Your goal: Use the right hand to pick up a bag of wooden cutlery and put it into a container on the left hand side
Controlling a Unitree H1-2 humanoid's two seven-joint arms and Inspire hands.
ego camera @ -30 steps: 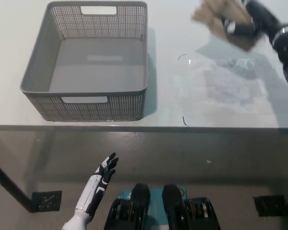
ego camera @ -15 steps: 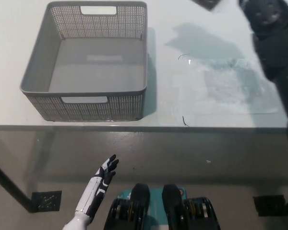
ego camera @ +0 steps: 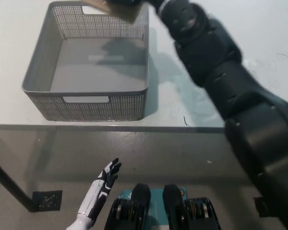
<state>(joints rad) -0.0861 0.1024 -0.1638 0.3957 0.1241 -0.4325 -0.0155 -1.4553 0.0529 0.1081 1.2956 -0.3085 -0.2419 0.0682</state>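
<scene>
Head view, read left to right. Left hand (ego camera: 107, 176), white with dark fingers, rests low in the lower left of the frame, below the table edge, fingers spread and holding nothing. Grey perforated basket (ego camera: 86, 103) sits on the white table (ego camera: 5, 86) in the upper left of the frame, handle cut-outs visible in its near and far walls; its floor is bare apart from a dark shadow cast across the far right portion. At the top edge of the frame, above the basket's far wall, a brownish bag of wooden cutlery (ego camera: 119, 10) hangs partly out of frame, just over the far right corner of the basket, not touching the floor of it. Right arm (ego camera: 221, 81), black and bulky, sweeps diagonally from the lower right of the frame to the top centre, filling much of the right side. The right hand itself is cut off by the top edge, so its grip on the bag cannot be made out.
</scene>
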